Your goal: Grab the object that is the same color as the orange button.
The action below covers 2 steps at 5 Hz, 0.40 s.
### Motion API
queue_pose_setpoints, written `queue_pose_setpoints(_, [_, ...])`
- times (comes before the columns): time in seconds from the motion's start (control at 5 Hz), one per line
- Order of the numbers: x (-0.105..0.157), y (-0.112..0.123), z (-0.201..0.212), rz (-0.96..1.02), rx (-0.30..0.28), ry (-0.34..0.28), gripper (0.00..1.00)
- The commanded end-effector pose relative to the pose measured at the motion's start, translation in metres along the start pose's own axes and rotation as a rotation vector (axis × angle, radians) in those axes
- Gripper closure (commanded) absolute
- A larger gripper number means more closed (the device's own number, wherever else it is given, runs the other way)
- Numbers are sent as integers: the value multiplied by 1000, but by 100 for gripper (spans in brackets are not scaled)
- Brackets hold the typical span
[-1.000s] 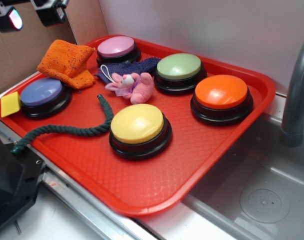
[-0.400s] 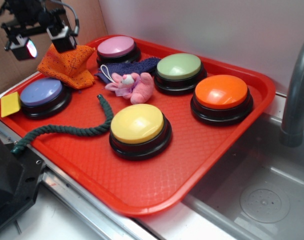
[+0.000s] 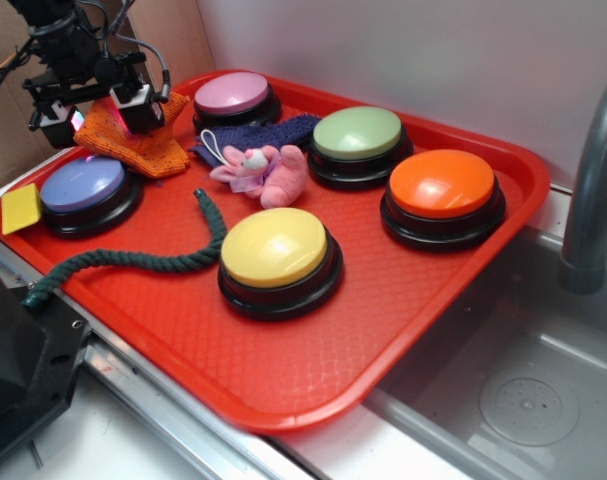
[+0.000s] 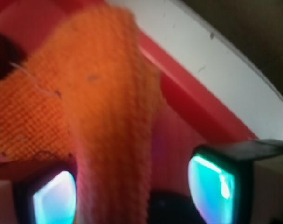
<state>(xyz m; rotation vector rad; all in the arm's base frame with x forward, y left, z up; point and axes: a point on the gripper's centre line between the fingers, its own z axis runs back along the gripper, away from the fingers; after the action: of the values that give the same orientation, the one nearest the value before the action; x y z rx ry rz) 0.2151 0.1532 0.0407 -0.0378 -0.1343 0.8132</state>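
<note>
The orange knitted cloth [image 3: 133,140] lies bunched at the back left of the red tray [image 3: 313,350], beside the blue button [image 3: 83,185]. My gripper [image 3: 98,112] has come down over it with its jaws open and wide apart. In the wrist view a raised fold of the cloth [image 4: 111,140] stands between the two glowing fingertips [image 4: 211,186], close against the left one and apart from the right one. The orange button [image 3: 443,190] sits at the tray's right side, far from the gripper.
On the tray are also a pink button [image 3: 233,95], a green button [image 3: 358,135], a yellow button [image 3: 275,250], a pink plush toy [image 3: 268,172], a purple cloth [image 3: 273,130] and a green rope [image 3: 153,260]. A yellow square [image 3: 21,208] lies on the tray at its left edge. A sink [image 3: 523,400] is at right.
The gripper has descended from above the tray's back left corner onto the orange cloth, staying open. Nothing else has moved.
</note>
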Motion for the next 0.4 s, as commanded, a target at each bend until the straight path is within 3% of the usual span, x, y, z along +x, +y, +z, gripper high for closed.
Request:
queue_pose_setpoints(0.0, [-5,-12,25,-89,-37,-93,100])
queue_pose_setpoints(0.2, [-8,-18,43,-161,31,-120,100])
